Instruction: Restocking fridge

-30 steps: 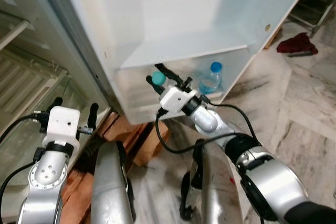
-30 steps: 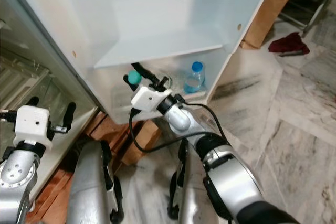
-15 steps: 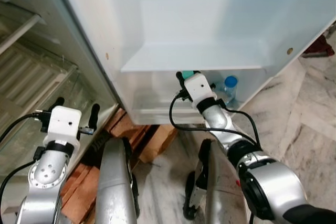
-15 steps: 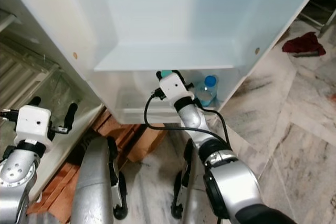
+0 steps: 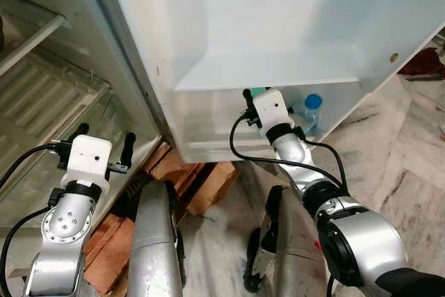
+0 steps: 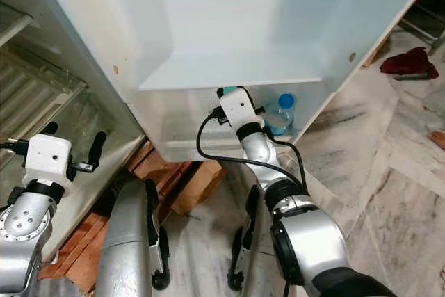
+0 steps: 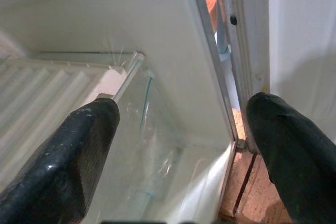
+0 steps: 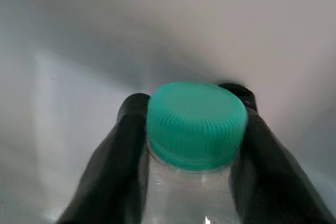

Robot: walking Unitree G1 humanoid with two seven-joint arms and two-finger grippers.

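We held the green-capped bottle [image 8: 195, 145] in the right gripper [image 8: 195, 129], its fingers [image 8: 113, 166] pinching the bottle just below the cap. The gripper had reached under the white shelf [image 5: 264, 74] into the lowest compartment of the fridge [image 6: 229, 26]. A blue-capped bottle [image 5: 312, 110] stood in the same compartment, just beside our gripper on the side away from the fridge's hinge edge.

We judged three risks here:

1. The cap sat close under the shelf, so lifting could knock it against the shelf's underside.
2. Swinging toward the blue-capped bottle could topple it.
3. Releasing before the base rested on the compartment floor (hidden from us) could tip the bottle.

The left gripper [image 5: 97, 149] hung idle beside the fridge's inner wall, fingers [image 7: 73, 150] spread and empty.
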